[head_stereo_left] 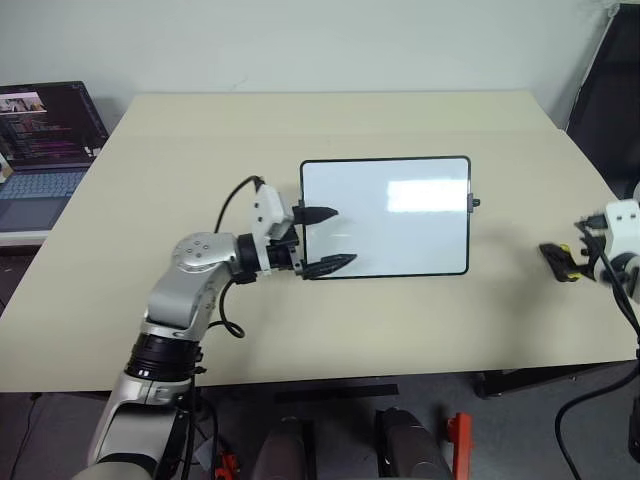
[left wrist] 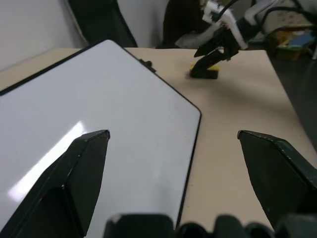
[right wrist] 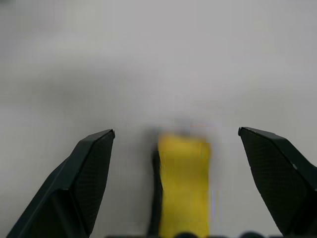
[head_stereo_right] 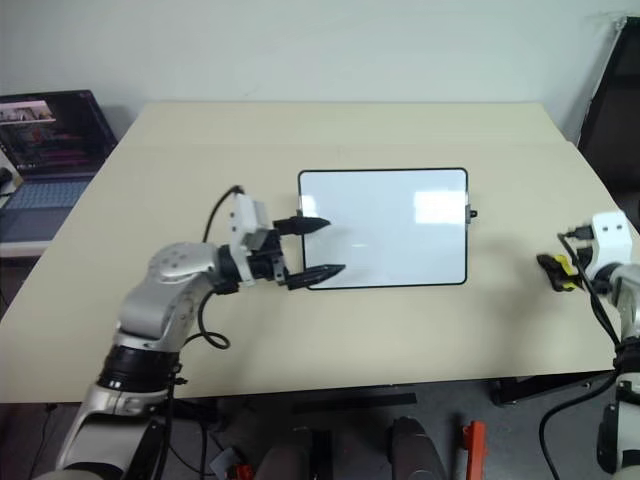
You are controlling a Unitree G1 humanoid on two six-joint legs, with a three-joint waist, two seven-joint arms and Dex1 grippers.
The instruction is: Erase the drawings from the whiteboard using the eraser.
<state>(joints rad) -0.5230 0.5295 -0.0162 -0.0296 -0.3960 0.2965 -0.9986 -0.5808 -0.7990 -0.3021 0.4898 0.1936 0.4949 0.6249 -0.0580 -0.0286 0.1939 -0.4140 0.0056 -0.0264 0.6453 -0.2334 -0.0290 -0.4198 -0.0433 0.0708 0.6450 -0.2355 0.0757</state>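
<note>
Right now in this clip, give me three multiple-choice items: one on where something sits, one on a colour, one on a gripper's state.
1. Where does the eraser lie?
A. On the whiteboard's face
B. On the table, off the whiteboard's right side
C. On the laptop

2. What colour is the eraser's top face?
A. Yellow
B. Red
C. Blue

3. How does the right gripper stand?
A. Shut on the eraser
B. Shut on nothing
C. Open, with the eraser between its fingers but untouched

Answers:
1 B: in the head views it rests on the table, apart from the whiteboard.
2 A: the right wrist view shows it bright yellow.
3 C: there both fingers stand wide, with clear gaps to the eraser.
</note>
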